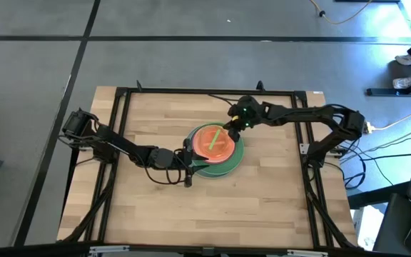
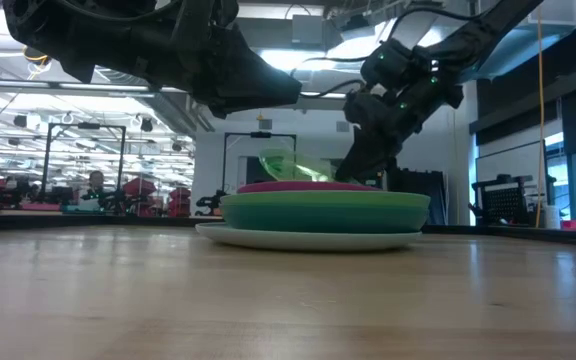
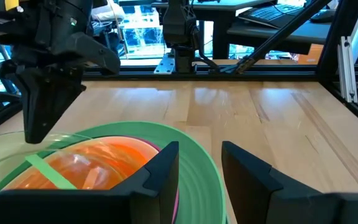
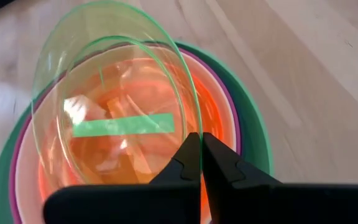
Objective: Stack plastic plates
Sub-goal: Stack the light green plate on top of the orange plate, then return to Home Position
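One stack of plastic plates (image 1: 218, 151), centre of wooden table (image 1: 155, 207); all visible plates are in it or held over it.

Layers countable in low view, bottom up:
- 1 pale plate (image 2: 308, 238), widest, on the tabletop
- 1 teal plate (image 2: 324, 217)
- 1 light green plate (image 2: 324, 200)
- 1 magenta plate (image 2: 303, 186), rim only

Wrist views add, inside the magenta rim: 1 peach/pink rim (image 4: 25, 186) and 1 orange plate (image 4: 160, 140) on top. Further layers can't be separated.

Plus 1 clear lime plate (image 4: 114, 74), tilted, far edge raised above the orange one.

Grippers, 2:
- Right gripper (image 4: 201, 155): over stack's far-right edge, fingers pressed together on near rim of the lime plate; the plate extends from the fingertips out over the stack's middle.
- Left gripper (image 3: 199, 163): raised above stack's left edge, fingers spread w/ gap between, pinching nothing; green rim lies just beside its left finger (image 3: 157, 171).
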